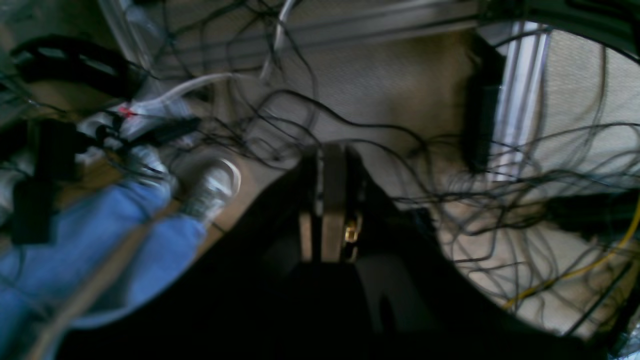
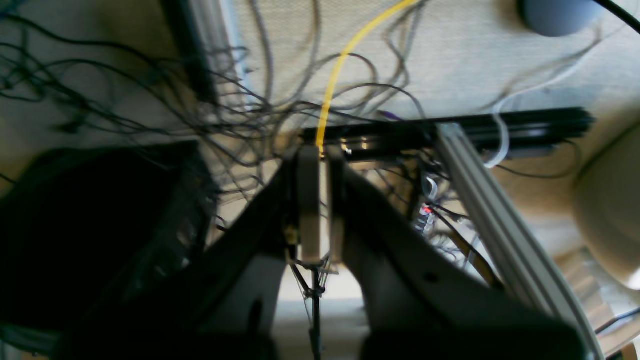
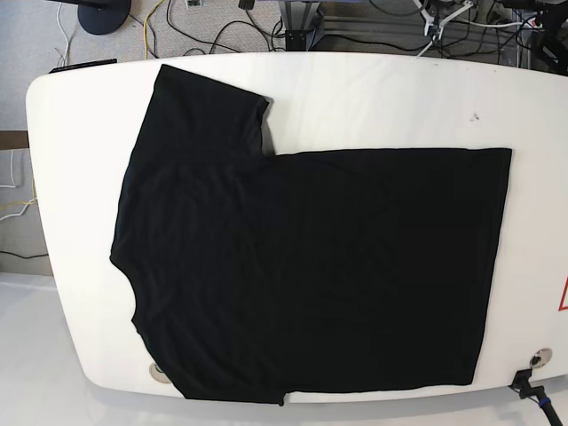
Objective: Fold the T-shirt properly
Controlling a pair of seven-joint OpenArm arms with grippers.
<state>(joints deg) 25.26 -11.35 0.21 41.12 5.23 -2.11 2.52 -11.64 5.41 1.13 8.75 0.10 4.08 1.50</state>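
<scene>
The black T-shirt [image 3: 311, 266] lies spread flat on the white table [image 3: 373, 98] in the base view. Its plain side faces up, the neck is at the left, the hem is at the right, and one sleeve [image 3: 209, 102] points to the far edge. Neither arm shows in the base view. The left gripper [image 1: 320, 150] appears in the left wrist view, shut and empty, aimed at the carpeted floor beside the table. In the right wrist view the right gripper [image 2: 320, 152] is likewise shut with nothing in it, over the floor.
Tangled cables [image 1: 500, 200] cover the floor, with a yellow cable [image 2: 335, 70] among them. Aluminium frame bars [image 2: 490, 210] and a black box [image 2: 100, 225] stand nearby. A person's legs in blue jeans [image 1: 100, 260] and white sneakers show in the left wrist view.
</scene>
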